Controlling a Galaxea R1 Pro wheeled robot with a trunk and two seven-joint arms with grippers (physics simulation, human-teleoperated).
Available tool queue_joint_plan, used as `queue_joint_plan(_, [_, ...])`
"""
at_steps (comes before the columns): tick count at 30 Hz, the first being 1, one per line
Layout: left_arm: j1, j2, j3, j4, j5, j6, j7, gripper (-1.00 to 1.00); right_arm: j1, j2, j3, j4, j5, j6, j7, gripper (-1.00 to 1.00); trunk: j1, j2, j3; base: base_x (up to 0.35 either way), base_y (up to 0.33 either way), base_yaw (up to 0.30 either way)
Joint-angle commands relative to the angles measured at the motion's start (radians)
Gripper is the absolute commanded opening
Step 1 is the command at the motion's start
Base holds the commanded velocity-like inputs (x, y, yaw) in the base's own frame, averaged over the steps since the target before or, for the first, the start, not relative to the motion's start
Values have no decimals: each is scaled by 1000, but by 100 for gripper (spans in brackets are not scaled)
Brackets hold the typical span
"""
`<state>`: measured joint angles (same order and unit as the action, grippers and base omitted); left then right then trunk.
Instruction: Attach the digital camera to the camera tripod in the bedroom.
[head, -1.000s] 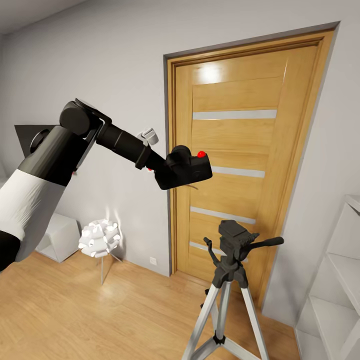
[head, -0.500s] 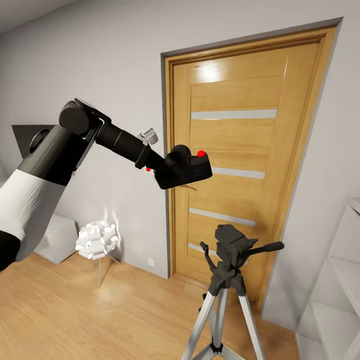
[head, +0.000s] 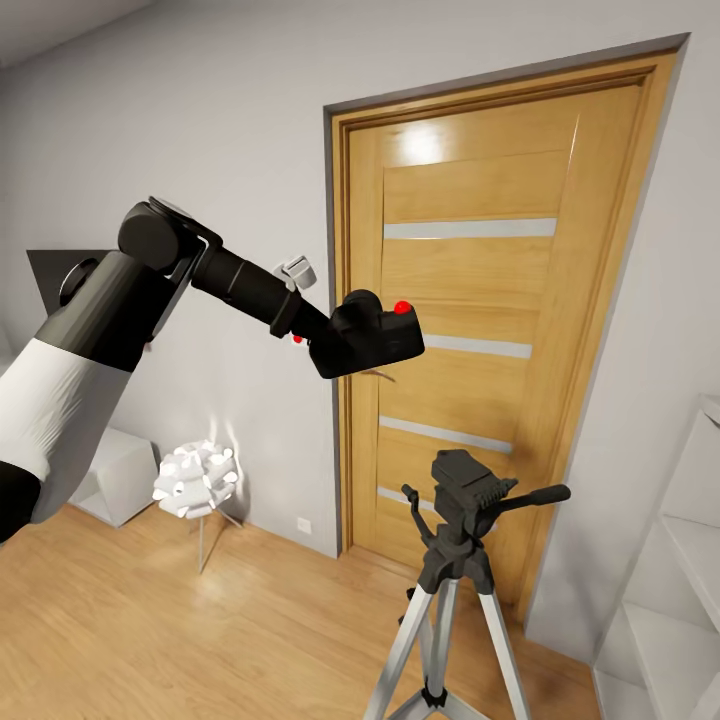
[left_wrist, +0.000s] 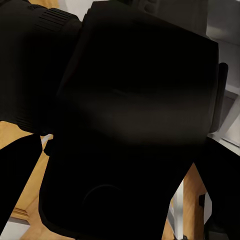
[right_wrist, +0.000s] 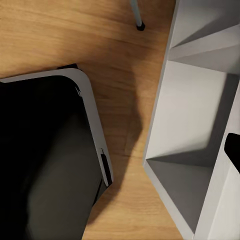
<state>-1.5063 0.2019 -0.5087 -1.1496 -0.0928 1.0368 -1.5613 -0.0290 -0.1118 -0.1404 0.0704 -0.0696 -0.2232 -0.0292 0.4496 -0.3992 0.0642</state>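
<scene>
Since a second ago the view has been shifted slightly while the camera (head: 372, 337) is kept clamped in the left gripper (head: 335, 345), held high and left of the tripod (head: 462, 540) head, presumably for lowering onto it.

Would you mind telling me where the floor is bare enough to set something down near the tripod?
The widest bare patch of wood floor lies between the white flower-shaped lamp and the camera tripod. It is tighter on the tripod's other side, where its legs spread close to the white shelf unit and the oak door.
</scene>
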Motion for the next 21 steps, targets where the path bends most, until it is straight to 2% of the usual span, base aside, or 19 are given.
queue_joint_plan(1, [-1, 1, -1, -1, -10, 10, -9, -100, -2, 0, -2, 5, -7, -8, 2, 100, 0, -1, 0, 0, 0, 2])
queue_joint_plan(5, [0, 2, -1, -1, -10, 10, -9, -100, -2, 0, -2, 5, -7, -8, 2, 100, 0, -1, 0, 0, 0, 7])
queue_joint_plan(10, [-1, 2, -1, -2, -10, 10, -9, -100, -2, 0, -2, 5, -7, -8, 2, 100, 0, -1, 0, 0, -48, 155])
queue_joint_plan(21, [0, 2, -1, -3, -10, 10, -9, -100, -2, 0, -3, 5, -7, -7, 2, 100, 0, -1, 0, 0, -210, 34])
